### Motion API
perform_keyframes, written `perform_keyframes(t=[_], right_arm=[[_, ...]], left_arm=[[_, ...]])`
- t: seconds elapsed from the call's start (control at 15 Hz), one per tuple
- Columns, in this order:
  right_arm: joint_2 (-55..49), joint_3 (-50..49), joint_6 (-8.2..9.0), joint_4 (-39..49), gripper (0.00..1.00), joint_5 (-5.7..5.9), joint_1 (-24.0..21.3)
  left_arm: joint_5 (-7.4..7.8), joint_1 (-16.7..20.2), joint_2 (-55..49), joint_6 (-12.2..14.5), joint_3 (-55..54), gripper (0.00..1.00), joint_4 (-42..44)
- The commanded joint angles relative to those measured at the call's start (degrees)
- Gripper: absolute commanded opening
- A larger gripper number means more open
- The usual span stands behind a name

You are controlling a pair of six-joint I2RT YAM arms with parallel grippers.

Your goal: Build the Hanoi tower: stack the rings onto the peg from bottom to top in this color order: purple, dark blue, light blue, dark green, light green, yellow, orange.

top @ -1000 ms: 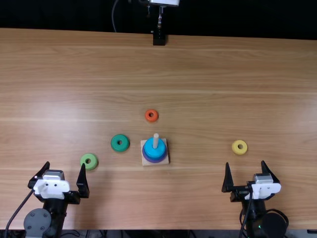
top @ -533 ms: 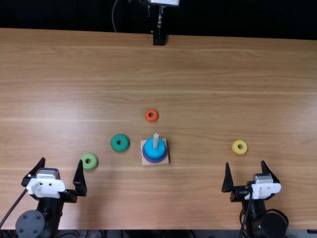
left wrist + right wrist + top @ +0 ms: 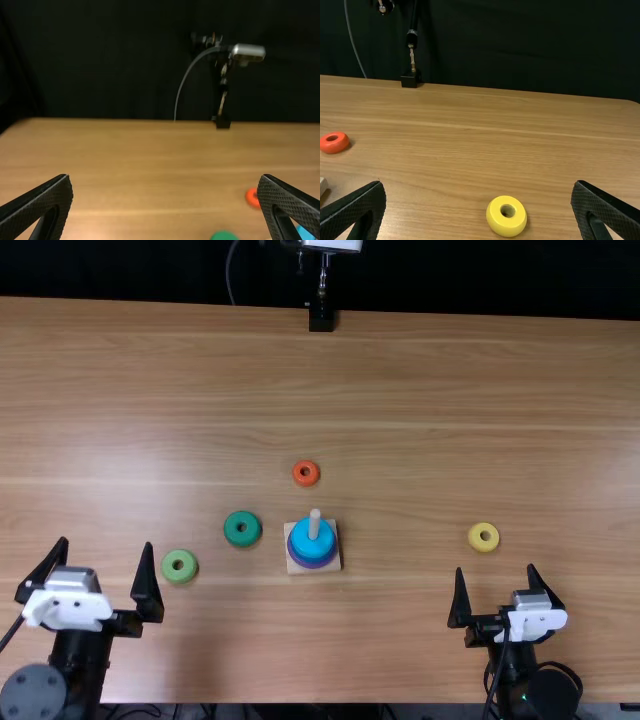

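Note:
In the top view my left gripper is open at the lower left, left of the light green ring. My right gripper stands open below the yellow ring. Around the peg on its wooden base are a light blue ring, a sliver of dark blue and a purple ring. The dark green ring lies left of the base, the orange ring beyond it. The left wrist view shows my left gripper open; the right wrist view, my right gripper open.
A black stand with a device on top is at the far edge of the wooden table. A dark curtain hangs behind the table. A cable runs down beside the stand.
My left gripper has moved left and slightly up in the top view, away from the light green ring, staying open. The right arm and the rings have kept still.

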Motion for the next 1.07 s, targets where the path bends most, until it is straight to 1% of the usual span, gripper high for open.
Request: perform_keyframes(t=[0.0, 0.2, 0.4, 0.47, 0.53, 0.6, 0.67, 0.73, 0.87, 1.0], right_arm=[[-0.73, -0.84, 0.01, -0.31, 1.00, 0.11, -0.75], [-0.73, -0.84, 0.01, -0.31, 1.00, 0.11, -0.75], [-0.73, -0.92, 0.01, -0.31, 1.00, 0.11, -0.75], [-0.73, -0.92, 0.01, -0.31, 1.00, 0.11, -0.75], [-0.73, -0.92, 0.01, -0.31, 1.00, 0.11, -0.75], [-0.73, -0.92, 0.01, -0.31, 1.00, 0.11, -0.75], [-0.73, -0.84, 0.01, -0.31, 1.00, 0.11, -0.75], [-0.73, -0.92, 0.01, -0.31, 1.00, 0.11, -0.75], [-0.73, -0.92, 0.01, -0.31, 1.00, 0.11, -0.75], [-0.73, -0.92, 0.01, -0.31, 1.00, 0.11, -0.75]], left_arm=[[0.31, 0.10, 3.03, 0.41, 5.30, 1.00, -0.15], [-0.32, -0.07, 6.28, 0.41, 8.90, 1.00, -0.26], [0.52, 0.02, 15.77, 0.51, 16.11, 1.00, -0.57], [0.73, 0.02, 19.02, 1.78, 18.40, 1.00, -1.10], [0.73, -0.34, 21.75, 4.10, 19.89, 1.00, -1.52], [1.16, -0.95, 24.38, 6.00, 20.59, 1.00, -1.52], [3.27, -1.92, 28.25, 6.63, 22.09, 1.00, -2.15], [5.16, -2.71, 32.73, 6.63, 24.20, 1.00, -4.26], [7.59, -4.64, 39.32, 6.63, 28.33, 1.00, -11.65], [7.69, -6.31, 44.95, 6.84, 30.53, 1.00, -18.19]])
